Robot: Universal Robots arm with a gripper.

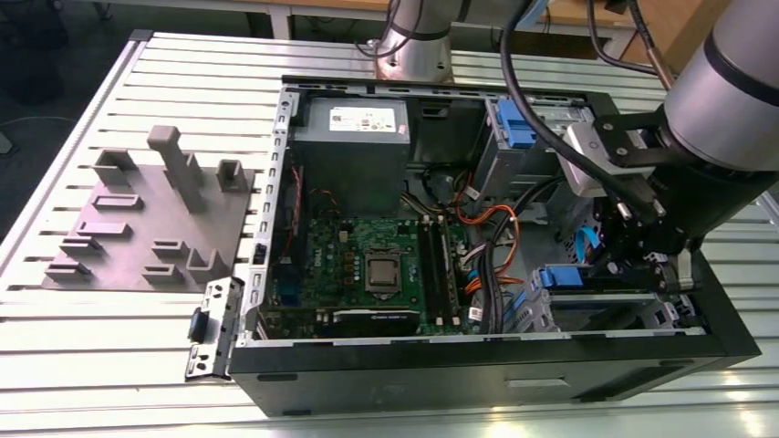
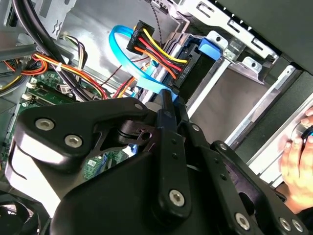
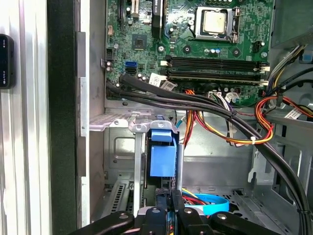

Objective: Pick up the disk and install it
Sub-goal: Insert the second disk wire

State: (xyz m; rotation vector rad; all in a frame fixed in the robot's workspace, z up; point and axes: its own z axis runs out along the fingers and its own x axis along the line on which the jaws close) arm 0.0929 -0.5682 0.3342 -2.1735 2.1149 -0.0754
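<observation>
The disk stands on edge in the drive bay at the open computer case's front corner, its blue carrier tab facing the first wrist camera. In the exterior view that blue carrier shows low on the exterior view's right, beside the bay's metal cage. My gripper reaches down into this bay with its black fingers drawn close on the end of the blue flat cable at the disk. In the second wrist view the gripper pinches the light-blue flat cable between its fingertips. The metal body of the disk is mostly hidden by the cage and fingers.
A motherboard and grey power-supply box fill the case's left. Black, orange and yellow cables and a blue flat cable run close to the bay. A person's hand rests outside the case. A grey fixture plate lies on the table.
</observation>
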